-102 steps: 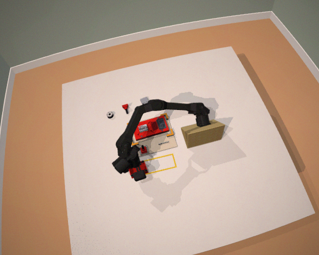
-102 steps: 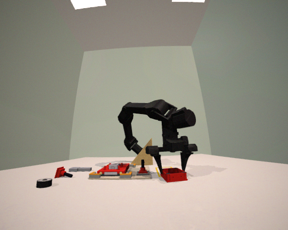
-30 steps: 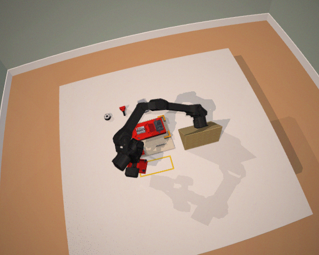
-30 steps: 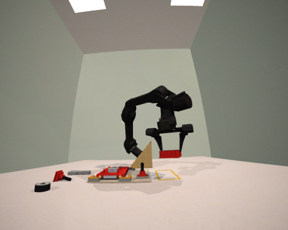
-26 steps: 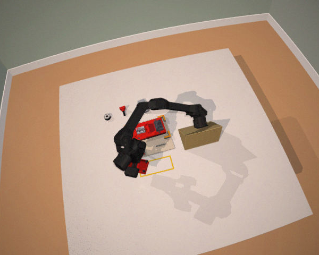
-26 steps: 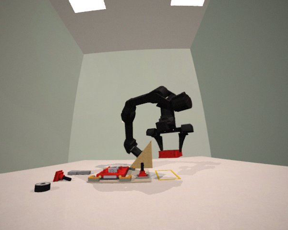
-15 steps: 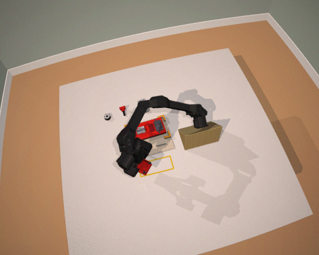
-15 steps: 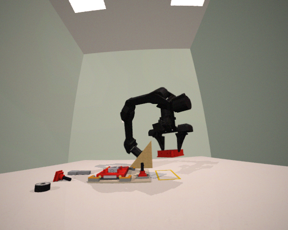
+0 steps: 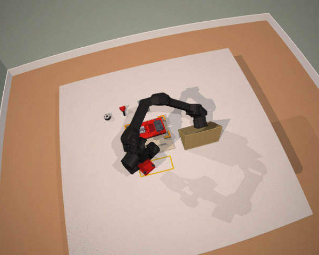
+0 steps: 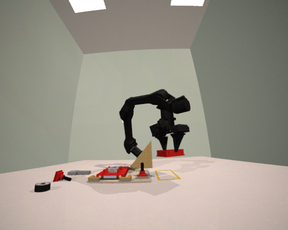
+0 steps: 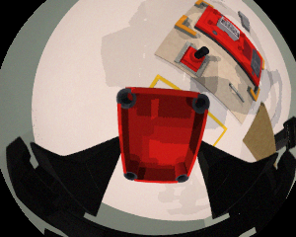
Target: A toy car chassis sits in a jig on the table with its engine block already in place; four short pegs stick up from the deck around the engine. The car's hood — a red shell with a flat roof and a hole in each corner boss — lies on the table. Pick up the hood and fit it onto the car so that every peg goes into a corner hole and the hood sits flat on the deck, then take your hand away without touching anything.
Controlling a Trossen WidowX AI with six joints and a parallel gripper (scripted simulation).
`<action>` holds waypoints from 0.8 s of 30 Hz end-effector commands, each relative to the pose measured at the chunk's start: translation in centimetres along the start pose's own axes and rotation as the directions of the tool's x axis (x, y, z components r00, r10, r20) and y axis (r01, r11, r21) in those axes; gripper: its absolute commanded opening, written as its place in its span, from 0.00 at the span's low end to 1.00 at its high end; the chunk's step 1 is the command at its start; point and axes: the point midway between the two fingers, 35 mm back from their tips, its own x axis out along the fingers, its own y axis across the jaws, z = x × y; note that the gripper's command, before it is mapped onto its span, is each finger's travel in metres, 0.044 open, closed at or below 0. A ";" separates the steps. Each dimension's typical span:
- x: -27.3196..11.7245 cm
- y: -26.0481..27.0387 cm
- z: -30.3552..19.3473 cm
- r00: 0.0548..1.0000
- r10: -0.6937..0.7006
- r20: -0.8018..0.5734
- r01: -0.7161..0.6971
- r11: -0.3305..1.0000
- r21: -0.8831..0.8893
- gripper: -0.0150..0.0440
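The red hood [image 9: 145, 167] [image 10: 172, 153] [image 11: 163, 133] is in the air, roughly level, above and beside the yellow outline. My gripper [image 10: 170, 150] [image 11: 160, 144] is shut on the hood, one finger on each long side. In the wrist view the hood's recessed face shows, with a dark boss at each corner; it is turned at an angle to the car. The red chassis [image 9: 151, 133] [image 10: 125, 171] [image 11: 243, 43] sits in its jig with the grey engine block [image 10: 112, 169] [image 11: 229, 28] on its deck. The pegs are too small to make out surely. The arm partly covers the chassis in the top view.
A red piece with an upright black handle [image 10: 142, 166] [image 11: 202, 52] stands on the jig board [image 9: 169, 145] [image 11: 170, 48]. The yellow outline [image 9: 171, 162] [image 10: 176, 174] lies beside it. A wheel [image 9: 107, 117] [image 10: 42, 187], another red piece [image 9: 122, 108] [image 10: 58, 175] and a grey block [image 10: 79, 172] lie beyond the car. A tan wedge [image 9: 201, 139] [image 10: 146, 158] stands by the arm base.
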 end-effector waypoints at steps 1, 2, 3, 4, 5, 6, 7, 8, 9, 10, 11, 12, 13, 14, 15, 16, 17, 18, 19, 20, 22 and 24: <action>-0.3 -0.4 -0.1 1.000 0.007 -0.004 -0.006 0.996 0.093 0.25; -0.3 -0.5 -0.2 1.000 0.007 -0.004 -0.006 0.993 0.116 0.25; -0.3 -0.6 -0.3 1.000 0.006 -0.004 -0.006 0.990 0.138 0.25; -0.3 -0.8 -0.4 1.000 0.006 -0.004 -0.006 0.987 0.161 0.25; -0.3 -0.9 -0.4 1.000 0.006 -0.004 -0.005 0.983 0.183 0.25; -0.2 -1.0 -0.5 1.000 0.006 -0.004 -0.005 0.979 0.205 0.25; -0.2 -1.1 -0.6 1.000 0.006 -0.004 -0.005 0.974 0.228 0.25; -0.2 -1.2 -0.6 1.000 0.006 -0.004 -0.004 0.968 0.250 0.25; -0.2 -1.3 -0.7 1.000 0.005 -0.004 -0.004 0.962 0.272 0.25; -0.2 -1.5 -0.8 1.000 0.005 -0.003 -0.004 0.956 0.293 0.25; -0.2 -1.6 -0.8 1.000 0.005 -0.003 -0.004 0.949 0.315 0.25; -0.2 -1.7 -0.9 1.000 0.005 -0.003 -0.003 0.942 0.336 0.25; -0.2 -1.8 -0.9 1.000 0.005 -0.003 -0.003 0.934 0.358 0.25; -0.2 -1.9 -1.0 1.000 0.004 -0.003 -0.003 0.925 0.379 0.25; -0.2 -2.1 -1.1 1.000 0.004 -0.003 -0.003 0.917 0.400 0.25; -0.1 -2.2 -1.1 1.000 0.004 -0.003 -0.002 0.907 0.421 0.25; -0.1 -2.3 -1.2 1.000 0.004 -0.003 -0.002 0.897 0.441 0.25; -0.1 -2.4 -1.3 1.000 0.004 -0.003 -0.002 0.887 0.461 0.25; -0.1 -2.5 -1.3 1.000 0.003 -0.002 -0.002 0.878 0.478 0.25; -0.1 -2.6 -1.3 1.000 0.003 -0.002 -0.002 0.873 0.488 0.25; -0.1 -2.6 -1.4 1.000 0.003 -0.002 -0.002 0.871 0.491 0.25; -0.1 -2.6 -1.4 1.000 0.003 -0.002 -0.002 0.871 0.491 0.25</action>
